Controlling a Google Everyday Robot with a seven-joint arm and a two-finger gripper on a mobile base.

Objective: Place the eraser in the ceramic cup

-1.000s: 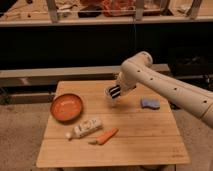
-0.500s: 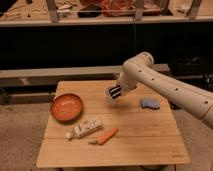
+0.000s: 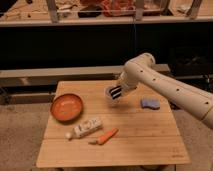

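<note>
At centre frame, above the wooden table [image 3: 150, 137], the gripper [image 3: 115, 93] clamps the eraser [image 3: 116, 91], its long axis tilted up-right (the ceramic cup [image 3: 109, 93] apparently just beside). The orange bowl [image 3: 66, 107], left, shows no contents.

I see the tool [image 3: 114, 94] above mid-counter [image 3: 150, 145]: bowl [image 3: 66, 107] to its left, sponge [image 3: 150, 103] to its right, bottle [image 3: 86, 128] and carrot [image 3: 106, 136] in front, nearer me.

Warm light on the wooden table [image 3: 135, 142], end effector [image 3: 115, 93] above it, dark background, soft blur throughout
</note>
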